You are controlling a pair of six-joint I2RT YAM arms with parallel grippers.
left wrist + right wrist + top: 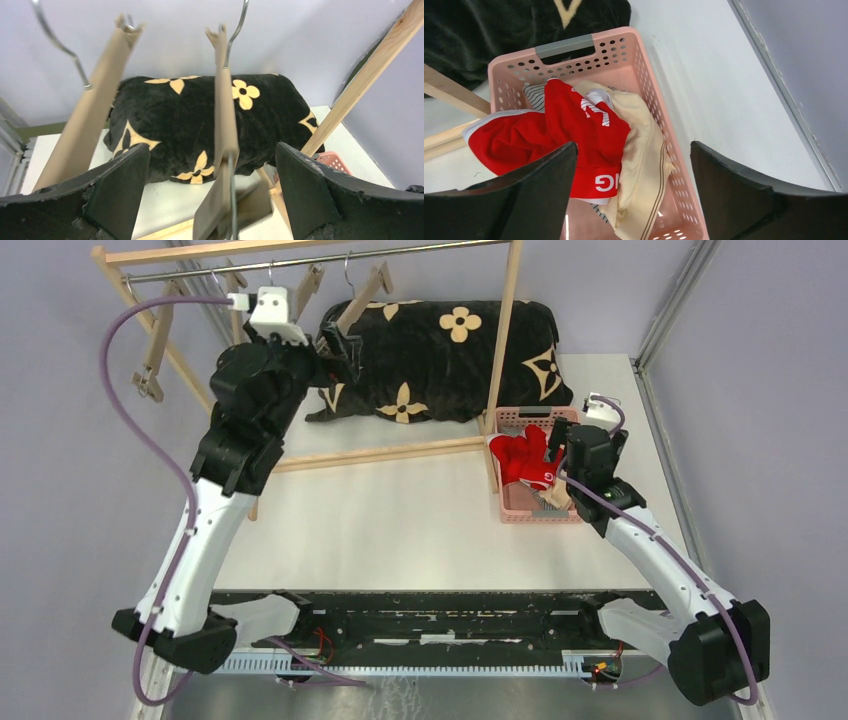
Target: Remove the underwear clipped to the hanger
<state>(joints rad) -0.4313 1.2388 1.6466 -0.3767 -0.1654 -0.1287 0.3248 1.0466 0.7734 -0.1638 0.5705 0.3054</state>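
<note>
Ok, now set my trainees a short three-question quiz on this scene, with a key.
1. True or false: a garment hangs clipped to the pale wooden clip hangers.
2. Which lies topmost in the pink perforated plastic basket? A grey-and-white striped cloth underwear; B bright red cloth underwear; C pale beige cloth underwear.
3. Which hand hovers over the basket, jaws open?
Key: 1 false; 2 B; 3 right hand.
</note>
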